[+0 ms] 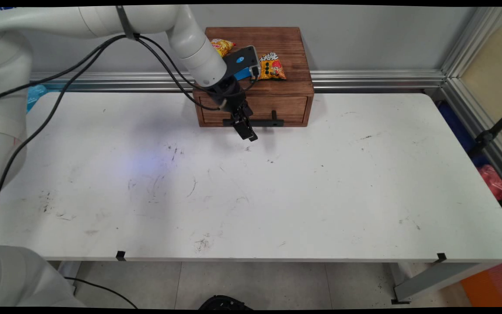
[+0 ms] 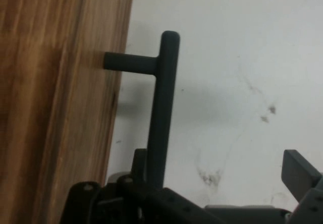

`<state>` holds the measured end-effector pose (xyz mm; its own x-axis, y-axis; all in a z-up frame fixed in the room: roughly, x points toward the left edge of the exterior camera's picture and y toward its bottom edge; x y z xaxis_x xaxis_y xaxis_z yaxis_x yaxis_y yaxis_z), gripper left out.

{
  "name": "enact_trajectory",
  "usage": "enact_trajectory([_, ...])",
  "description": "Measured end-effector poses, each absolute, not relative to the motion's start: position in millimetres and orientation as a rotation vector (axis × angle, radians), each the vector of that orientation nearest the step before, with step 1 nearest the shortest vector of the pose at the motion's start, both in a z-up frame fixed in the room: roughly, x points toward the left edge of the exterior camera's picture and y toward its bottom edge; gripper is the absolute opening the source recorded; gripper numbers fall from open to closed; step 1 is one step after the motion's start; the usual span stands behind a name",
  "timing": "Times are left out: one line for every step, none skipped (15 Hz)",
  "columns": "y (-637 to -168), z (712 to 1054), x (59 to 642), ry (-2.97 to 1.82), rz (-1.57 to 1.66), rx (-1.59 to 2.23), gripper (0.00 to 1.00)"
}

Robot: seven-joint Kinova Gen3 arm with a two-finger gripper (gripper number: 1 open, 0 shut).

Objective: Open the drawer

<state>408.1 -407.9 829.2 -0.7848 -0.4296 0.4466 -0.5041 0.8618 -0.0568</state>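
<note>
A brown wooden drawer box [image 1: 255,74] stands at the back of the white table [image 1: 277,187], its drawer pushed in. A black bar handle [image 1: 273,123] runs across the drawer front [image 2: 55,108]. My gripper [image 1: 247,133] hangs tilted just in front of the handle's left half, low over the table. In the hand view the handle [image 2: 164,98] runs between the fingers, close to the left one, and the right finger [image 2: 300,171] stands far off to the side, so the gripper [image 2: 217,166] is open and holds nothing. Two orange-yellow snack packets [image 1: 273,66] [image 1: 222,46] lie on the box's top.
An aluminium rail [image 1: 377,80] runs along the wall behind the table. A metal frame [image 1: 477,100] borders the right side, with a red thing [image 1: 493,179] below the table's right edge. Black cables [image 1: 59,91] hang from the arm over the left of the table.
</note>
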Motion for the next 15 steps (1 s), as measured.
enact_trajectory([-410, 829, 408, -2.609, 0.243, 0.693, 1.0])
enact_trajectory([-412, 828, 408, -2.608, 0.245, 0.698, 1.0])
enact_trajectory([-414, 828, 408, -2.607, 0.246, 0.703, 1.0])
enact_trajectory([-416, 828, 408, -2.605, 0.246, 0.708, 1.0])
enact_trajectory([-416, 827, 408, -2.605, 0.245, 0.711, 1.0])
enact_trajectory([-417, 827, 408, -2.604, 0.243, 0.716, 1.0])
enact_trajectory([-417, 826, 408, -2.604, 0.239, 0.72, 1.0])
enact_trajectory([-416, 824, 408, -2.604, 0.234, 0.725, 1.0])
enact_trajectory([-416, 823, 409, -2.606, 0.23, 0.728, 1.0])
enact_trajectory([-414, 821, 410, -2.609, 0.226, 0.73, 1.0])
enact_trajectory([-412, 820, 411, -2.613, 0.222, 0.73, 1.0])
enact_trajectory([-410, 818, 413, -2.617, 0.219, 0.728, 1.0])
enact_trajectory([-408, 816, 414, -2.623, 0.217, 0.722, 1.0])
enact_trajectory([-407, 815, 415, -2.626, 0.217, 0.717, 1.0])
enact_trajectory([-405, 814, 417, -2.632, 0.216, 0.71, 1.0])
